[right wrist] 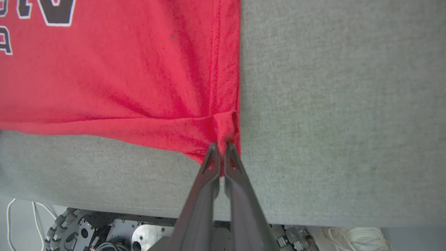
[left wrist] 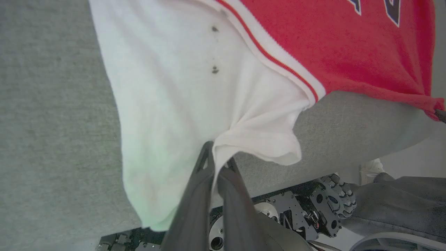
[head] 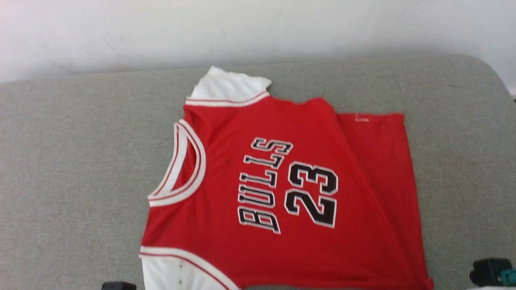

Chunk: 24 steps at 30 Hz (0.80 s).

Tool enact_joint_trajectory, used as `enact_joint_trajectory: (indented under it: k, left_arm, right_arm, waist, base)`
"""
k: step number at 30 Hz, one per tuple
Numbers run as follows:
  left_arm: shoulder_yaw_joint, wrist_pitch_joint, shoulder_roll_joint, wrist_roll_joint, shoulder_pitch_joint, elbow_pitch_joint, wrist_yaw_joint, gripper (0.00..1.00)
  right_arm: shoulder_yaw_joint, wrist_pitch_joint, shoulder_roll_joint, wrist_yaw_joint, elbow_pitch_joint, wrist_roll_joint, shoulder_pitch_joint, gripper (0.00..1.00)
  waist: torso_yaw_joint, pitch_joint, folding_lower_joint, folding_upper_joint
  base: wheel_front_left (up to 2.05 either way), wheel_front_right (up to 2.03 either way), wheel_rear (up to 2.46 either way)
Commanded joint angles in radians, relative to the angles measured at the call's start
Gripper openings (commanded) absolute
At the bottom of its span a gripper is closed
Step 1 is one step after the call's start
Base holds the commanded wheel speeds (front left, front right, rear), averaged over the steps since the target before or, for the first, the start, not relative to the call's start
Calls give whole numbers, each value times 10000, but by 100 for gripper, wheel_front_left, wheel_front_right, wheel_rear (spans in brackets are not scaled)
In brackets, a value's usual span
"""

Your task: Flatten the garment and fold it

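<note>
- The red jersey-style knit garment (head: 282, 193), with white sleeves and black white-outlined lettering, lies chest-up in the middle of the grey cloth-covered table (head: 72, 161), its near side at the front edge.
- A long diagonal fold (head: 354, 169) doubles the body; an uneven pull would likely set that crease rather than flatten it.
- The fabric looks thin and limp, bunching into radiating wrinkles at each grip.
- The left pincer (left wrist: 217, 153) is pressed together on the white sleeve's (left wrist: 181, 87) edge, and the right pincer (right wrist: 218, 148) pinches the red hem corner (right wrist: 223, 127). Both bites are small, so a hard tug could slip the cloth free.
- The table's coarse weave probably drags the jersey, which could make it skew.
</note>
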Motion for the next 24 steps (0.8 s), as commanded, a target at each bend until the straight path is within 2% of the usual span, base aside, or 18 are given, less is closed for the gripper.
enact_joint_trajectory:
  k: [1,7,12,18,24]
  left_arm:
    - [-29,144,94,-141,260,-138,87,0]
    - [73,358,211,-503,858,-812,236,0]
    - [434,-105,371,-200,623,-1256,244,0]
    - [711,-466,760,490,-831,-1421,-155,0]
    - [782,-909,1013,1253,-3032,-940,-859,0]
  right_arm:
    - [-45,234,-50,-9,-126,55,292,0]
    - [-365,835,132,-9,-713,268,925,0]
    - [-610,503,172,-9,-1180,188,773,0]
    - [-497,-266,57,-9,-1379,-244,-218,0]
    - [-290,-971,-172,-9,-1266,-657,-1887,0]
  waist:
    - [26,-163,1,0]
    - [59,-175,1,0]
    - [67,70,1,0]
    - [30,707,1,0]
    - [-114,1652,1,0]
  base:
    - [0,0,0]
    - [0,0,0]
    - [0,0,0]
    - [0,0,0]
    - [0,0,0]
